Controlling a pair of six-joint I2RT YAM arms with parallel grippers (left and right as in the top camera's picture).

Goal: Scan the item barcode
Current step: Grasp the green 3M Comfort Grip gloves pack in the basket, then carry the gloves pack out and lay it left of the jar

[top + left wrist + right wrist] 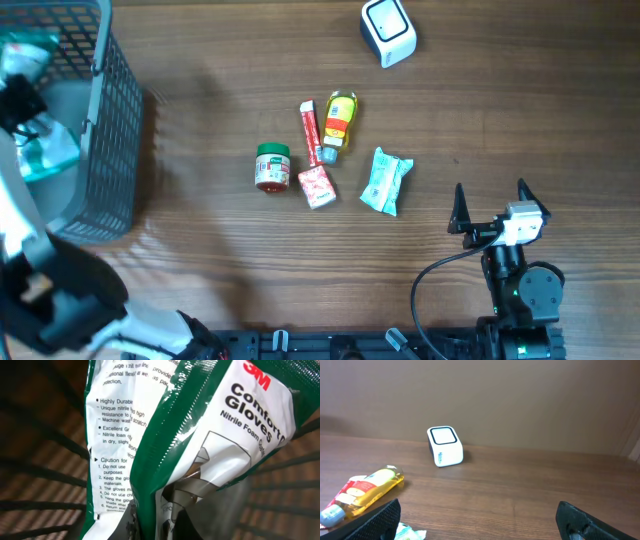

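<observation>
- The left gripper (pixel 22 102) is above the grey mesh basket (pixel 115 130) at the table's left edge. Its claw is pinched fully closed on a glove packet (pixel 200 435).
- In the left wrist view the packet fills the frame. It is green and white, printed "3M" and "Nitrile Foam" gloves, and creased down the middle. The basket's bars show dark behind it.
- The right gripper (pixel 490 192) hangs over the near right side of the wooden table (pixel 200 250). Its claw is spread wide and holds nothing.
- A white barcode scanner (pixel 388 30) with a black-framed window stands at the far side of the table, well apart from the basket and from both arms.
- Five items lie mid-table:
  - a green-lidded jar (pixel 272 167)
  - a red tube (pixel 310 132)
  - a yellow bottle (pixel 340 120) just beside the tube
  - a small red-and-white packet (pixel 317 186)
  - a pale green packet (pixel 386 181) nearest the right gripper
</observation>
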